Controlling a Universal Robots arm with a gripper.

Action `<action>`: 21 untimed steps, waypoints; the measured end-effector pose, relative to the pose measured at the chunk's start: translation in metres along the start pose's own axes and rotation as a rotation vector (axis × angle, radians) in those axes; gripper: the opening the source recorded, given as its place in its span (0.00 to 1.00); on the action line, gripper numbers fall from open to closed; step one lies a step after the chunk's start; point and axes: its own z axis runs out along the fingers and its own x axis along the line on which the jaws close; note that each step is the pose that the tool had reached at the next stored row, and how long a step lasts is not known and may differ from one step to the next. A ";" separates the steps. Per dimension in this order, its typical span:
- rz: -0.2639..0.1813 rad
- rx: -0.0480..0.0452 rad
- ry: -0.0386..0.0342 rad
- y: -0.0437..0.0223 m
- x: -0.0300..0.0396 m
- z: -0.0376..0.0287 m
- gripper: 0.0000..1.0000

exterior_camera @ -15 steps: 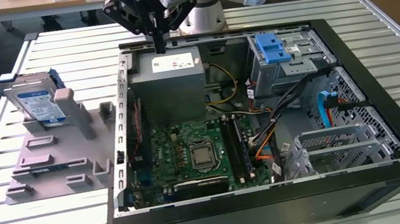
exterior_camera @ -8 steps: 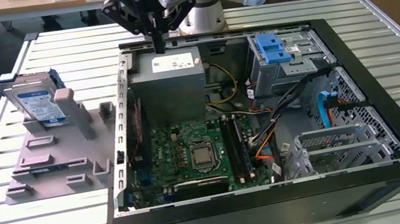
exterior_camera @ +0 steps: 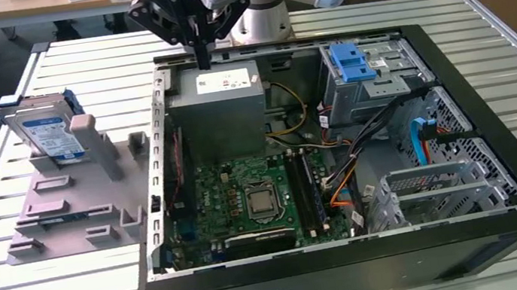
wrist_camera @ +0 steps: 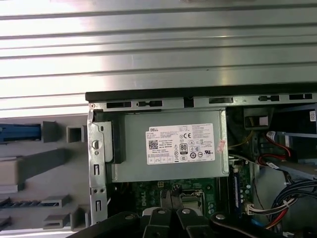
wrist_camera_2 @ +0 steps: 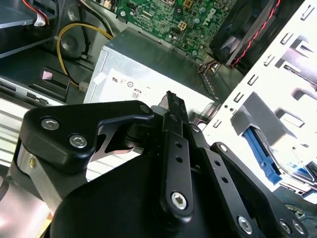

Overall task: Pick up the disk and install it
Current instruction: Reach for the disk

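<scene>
exterior view: the disk (exterior_camera: 47, 135) stands untouched in a grey holder (exterior_camera: 66, 218) at the exterior view's left of the case (exterior_camera: 514, 231). the gripper (exterior_camera: 202, 60) hangs above the power supply (exterior_camera: 223, 112), jaws clenched on nothing. neither pickup nor install is done.

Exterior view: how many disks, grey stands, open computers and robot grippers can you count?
Disk: 1
Grey stand: 1
Open computer: 1
Gripper: 1
Total: 4
</scene>
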 end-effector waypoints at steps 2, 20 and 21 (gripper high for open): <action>0.000 0.0002 0.0000 0.0008 0.0014 0.0000 0.11; 0.000 0.0001 0.0000 0.0057 0.0196 0.0000 0.11; 0.000 0.0001 0.0000 0.0059 0.0205 0.0000 0.11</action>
